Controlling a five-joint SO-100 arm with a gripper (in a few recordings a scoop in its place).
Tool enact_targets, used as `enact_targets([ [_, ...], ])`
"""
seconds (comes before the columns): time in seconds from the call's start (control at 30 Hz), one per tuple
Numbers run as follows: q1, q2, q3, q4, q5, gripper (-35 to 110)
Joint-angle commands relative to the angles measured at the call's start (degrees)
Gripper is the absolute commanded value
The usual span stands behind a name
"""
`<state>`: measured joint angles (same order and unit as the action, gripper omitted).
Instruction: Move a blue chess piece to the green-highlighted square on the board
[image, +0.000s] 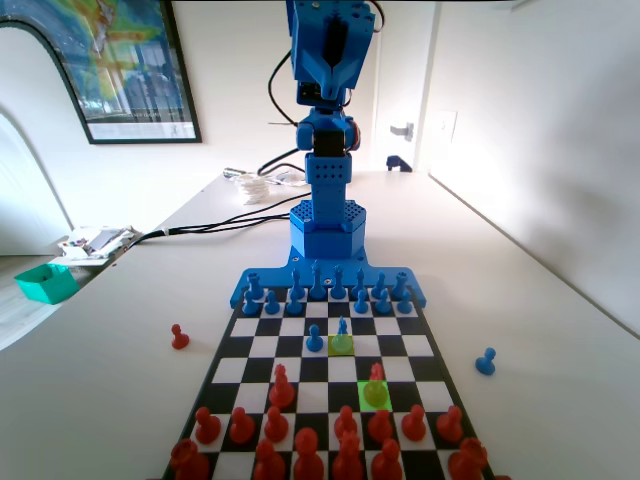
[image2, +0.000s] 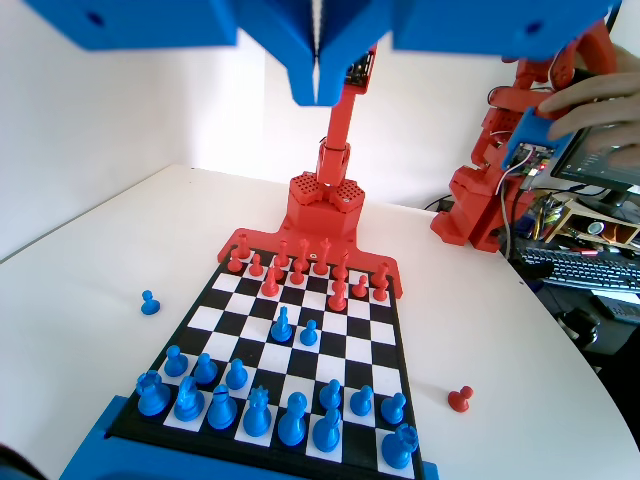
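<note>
Arm raised high above the board (image: 228, 350), jaws pressed together on nothing.

The gripper (image2: 318, 95) hung clenched and empty; the blue chess piece (image: 342, 327) stood on the yellow-green square, 1 red piece on the green-highlighted square (image: 375, 395).

gripper (image2: 316, 85) is way up top with both jaws pressed together, nothing in them. the board (image2: 385, 345) sits well below it, and the blue chess piece (image2: 282, 324) stands almost straight under the tips, a blue pawn (image2: 309, 332) just right of it
</note>
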<state>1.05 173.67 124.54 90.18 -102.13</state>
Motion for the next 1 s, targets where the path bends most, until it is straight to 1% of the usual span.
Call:
enact_targets([
  [0.0,0.1,1.4,0.3,-0.1,0.2,1],
  [0.53,0.9,1.4,0.3,-0.1,0.1,1],
  [0.97,2.5,-4.1,0.0,1.2,-0.2,1],
])
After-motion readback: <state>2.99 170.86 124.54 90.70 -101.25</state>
